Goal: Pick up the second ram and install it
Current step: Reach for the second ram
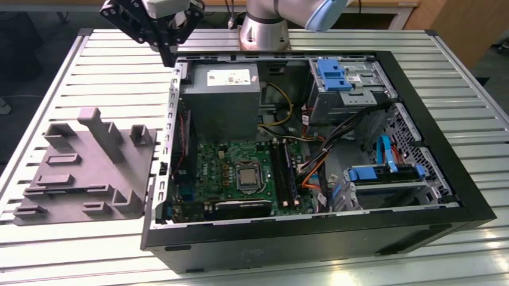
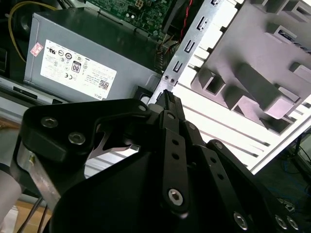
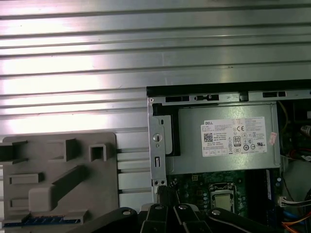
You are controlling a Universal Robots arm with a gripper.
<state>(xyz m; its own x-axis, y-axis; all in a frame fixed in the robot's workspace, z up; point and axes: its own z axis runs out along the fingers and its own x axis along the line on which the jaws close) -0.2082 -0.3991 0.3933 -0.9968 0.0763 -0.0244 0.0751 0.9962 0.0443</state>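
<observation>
Gripper (image 1: 167, 59) hangs over the open PC case (image 1: 318, 238) corner, jaws pressed together.
Second ram (image 3: 48, 221) sits in the gray holder (image 1: 87, 173) slot; inside the case, there's a power supply (image 1: 219, 101) and motherboard (image 1: 219, 173).

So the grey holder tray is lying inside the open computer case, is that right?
No. The grey holder tray lies outside the open computer case, on the slatted table at the exterior view's left of it, as the exterior view shows.

The exterior view looks down over the computer case (image 1: 318, 241). Both wrist views (first straight down, second oblique) hang nearer, sharing its power supply (image 3: 189, 141) (image 2: 121, 53).
</observation>
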